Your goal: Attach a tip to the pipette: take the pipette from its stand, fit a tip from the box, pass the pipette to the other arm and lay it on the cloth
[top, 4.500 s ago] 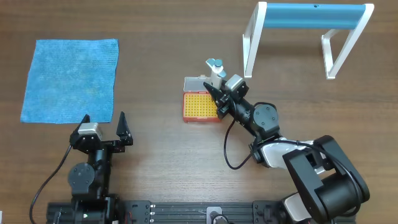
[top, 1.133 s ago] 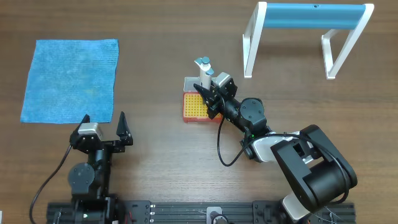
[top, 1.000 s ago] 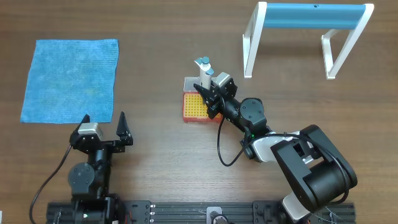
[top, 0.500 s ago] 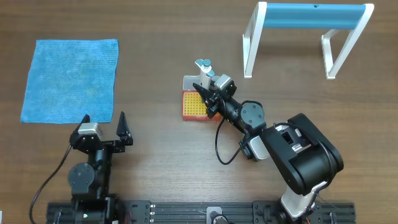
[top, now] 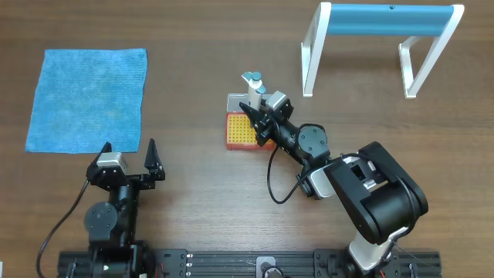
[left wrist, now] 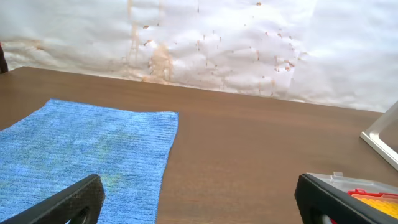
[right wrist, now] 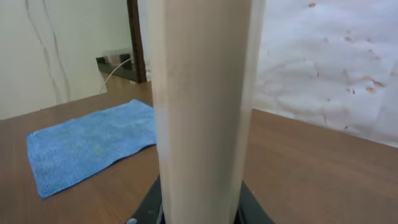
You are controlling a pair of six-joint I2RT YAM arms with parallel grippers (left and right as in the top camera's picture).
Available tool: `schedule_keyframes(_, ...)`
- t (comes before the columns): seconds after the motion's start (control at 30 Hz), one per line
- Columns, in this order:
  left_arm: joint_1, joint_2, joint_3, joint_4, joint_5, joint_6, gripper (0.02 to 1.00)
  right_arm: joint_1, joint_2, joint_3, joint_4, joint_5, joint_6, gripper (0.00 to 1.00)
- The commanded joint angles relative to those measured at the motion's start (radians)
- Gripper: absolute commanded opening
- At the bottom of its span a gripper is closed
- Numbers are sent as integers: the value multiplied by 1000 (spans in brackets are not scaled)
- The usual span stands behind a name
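The right gripper (top: pixel 261 123) pinches the white-and-grey pipette with the blue-capped head (top: pixel 252 79); it holds it upright at the one-o'clock corner of the orange tip box with a yellow grid of tips (top: pixel 239 133), near the middle of the brown wooden table (top: pixel 193 208); whether the nose touches a tip I cannot tell. The right wrist view has the cream barrel (right wrist: pixel 205 93) filling its middle. The left gripper (top: pixel 129 153) rests at seven o'clock, fingers spread wide. The top view takes in the square blue woven cloth (top: pixel 87 99) at ten o'clock and the white stand with a blue top bar (top: pixel 386 19) at one o'clock; the left wrist view adds a stained pale wall (left wrist: pixel 249 43). Against 4.5 s ago, pipette and gripper have shifted toward nine o'clock; over the last half second they keep their place.
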Motion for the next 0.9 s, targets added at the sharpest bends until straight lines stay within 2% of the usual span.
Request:
schedule_keyframes(0.03, -1, -3, -1, -8, 8, 1, 996, 7, 80, -55, -119, -7, 3, 73)
schedule_keyframes(0.43, -1, -3, -1, -8, 8, 1, 996, 7, 80, -55, 12, -7, 3, 71)
schedule_keyframes(0.9, -1, -3, -1, -8, 8, 1, 996, 7, 9, -55, 11, -7, -26, 71)
